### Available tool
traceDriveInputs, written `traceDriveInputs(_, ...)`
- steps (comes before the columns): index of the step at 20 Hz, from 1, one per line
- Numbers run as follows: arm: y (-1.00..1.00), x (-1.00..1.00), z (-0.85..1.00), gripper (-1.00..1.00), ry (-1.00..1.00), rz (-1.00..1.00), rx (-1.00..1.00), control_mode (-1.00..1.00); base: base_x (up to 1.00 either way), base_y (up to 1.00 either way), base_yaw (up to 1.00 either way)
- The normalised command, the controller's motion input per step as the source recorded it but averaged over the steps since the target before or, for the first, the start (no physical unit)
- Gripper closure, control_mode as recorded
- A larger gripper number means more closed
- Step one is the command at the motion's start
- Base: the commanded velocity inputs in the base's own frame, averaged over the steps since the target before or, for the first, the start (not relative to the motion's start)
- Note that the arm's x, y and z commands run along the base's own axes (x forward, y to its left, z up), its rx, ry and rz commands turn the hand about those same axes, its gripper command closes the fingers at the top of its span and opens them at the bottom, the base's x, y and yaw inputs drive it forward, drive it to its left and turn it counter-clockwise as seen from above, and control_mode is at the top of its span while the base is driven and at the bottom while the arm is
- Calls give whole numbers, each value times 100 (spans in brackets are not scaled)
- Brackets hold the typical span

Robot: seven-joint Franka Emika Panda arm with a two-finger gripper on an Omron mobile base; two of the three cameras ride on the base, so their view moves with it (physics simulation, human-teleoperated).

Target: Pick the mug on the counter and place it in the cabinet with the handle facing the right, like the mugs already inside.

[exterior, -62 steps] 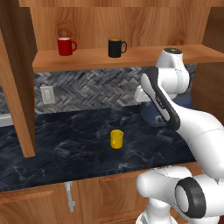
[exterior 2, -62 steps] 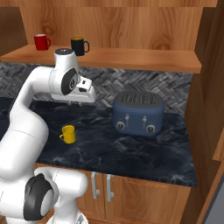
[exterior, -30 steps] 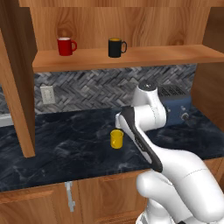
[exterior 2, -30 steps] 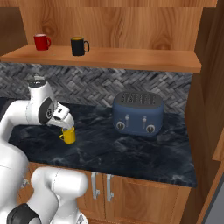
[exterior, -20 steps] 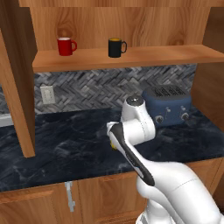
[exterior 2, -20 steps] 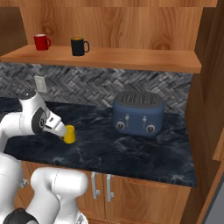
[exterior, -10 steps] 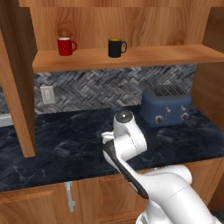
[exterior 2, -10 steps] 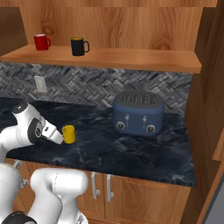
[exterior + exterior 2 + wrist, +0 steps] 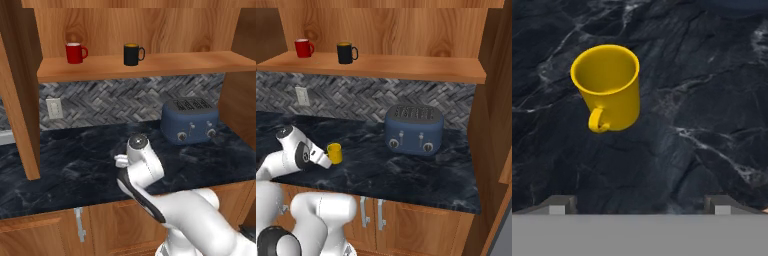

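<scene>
End effector (image 9: 639,204): released, jaws wide | mug (image 9: 608,86): glossy yellow, tapered, loop handle (image 9: 597,120) | counter (image 9: 702,100): veined dark marble

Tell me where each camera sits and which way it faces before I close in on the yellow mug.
Left base view: behind the arm on its left, facing the cabinet, red mug, black mug and toaster; the arm rises lower right.
Right base view: behind on its right, same counter; the arm lower left reaches toward the yellow mug.
Hand view: looks along the open gripper down at the yellow mug.
Both base views share shelf mugs and toaster.
</scene>
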Motion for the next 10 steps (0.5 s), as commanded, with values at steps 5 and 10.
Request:
traceDriveInputs(5, 14, 37, -23, -100, 0, -2, 0, -100, 0, 0, 0)
traceDriveInputs(10, 7, 39, -14, -100, 0, 0, 0, -100, 0, 0, 0)
